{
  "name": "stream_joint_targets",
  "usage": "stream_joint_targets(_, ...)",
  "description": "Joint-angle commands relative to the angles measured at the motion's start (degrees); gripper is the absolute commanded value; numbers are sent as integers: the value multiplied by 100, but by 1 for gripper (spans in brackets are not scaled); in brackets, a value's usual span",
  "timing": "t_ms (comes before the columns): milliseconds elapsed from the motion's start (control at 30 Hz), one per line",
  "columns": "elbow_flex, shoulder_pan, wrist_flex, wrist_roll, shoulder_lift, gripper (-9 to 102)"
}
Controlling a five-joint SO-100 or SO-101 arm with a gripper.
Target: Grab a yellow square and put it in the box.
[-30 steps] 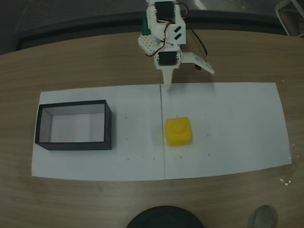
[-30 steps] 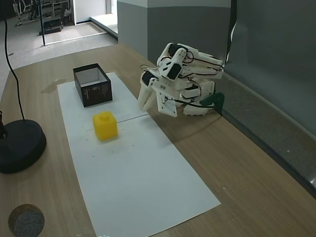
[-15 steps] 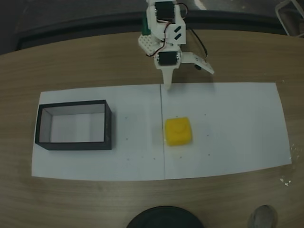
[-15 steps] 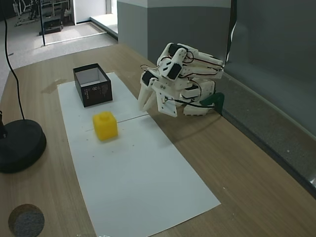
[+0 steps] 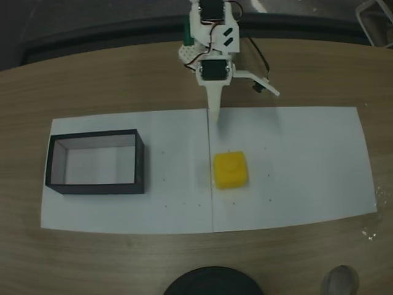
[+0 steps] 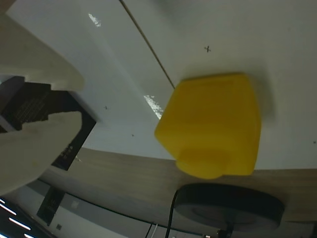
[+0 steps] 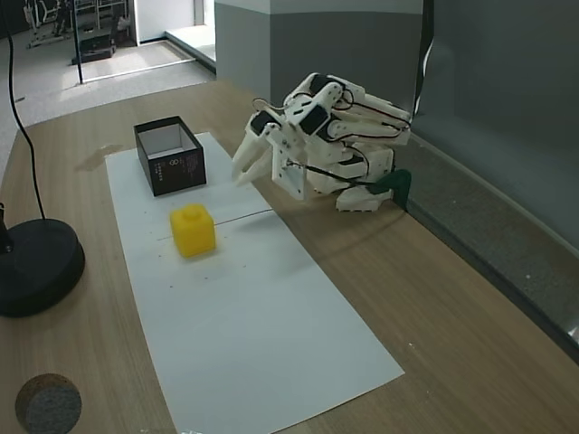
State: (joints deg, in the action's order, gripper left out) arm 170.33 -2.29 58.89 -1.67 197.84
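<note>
Where gripper (image 6: pixel 47 106) intrudes, box (image 6: pixel 47 124) hides.

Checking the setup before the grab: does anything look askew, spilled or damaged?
Nothing stands out. The yellow square sits flat on the white paper, the box stands upright and empty beside it, and the gripper hangs above the paper.

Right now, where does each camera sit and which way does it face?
A fixed view: above the table, looking down; the arm enters from the top, its tool just short of the yellow square, the box at left.
Wrist view: rides the arm, looking along the white paper at the yellow square; a white finger at left.
Another fixed view: off the table's end, angled down; the whole folded arm.
All three share the yellow square.
</note>
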Motion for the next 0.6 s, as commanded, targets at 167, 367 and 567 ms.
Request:
stream_joint_targets(167,-1591,510,-264,-360,-360,23)
stream_joint_targets(367,-2856,712,-44,26,-2839,33)
stream_joint_targets(567,-4983,809,738,299,-6152,35)
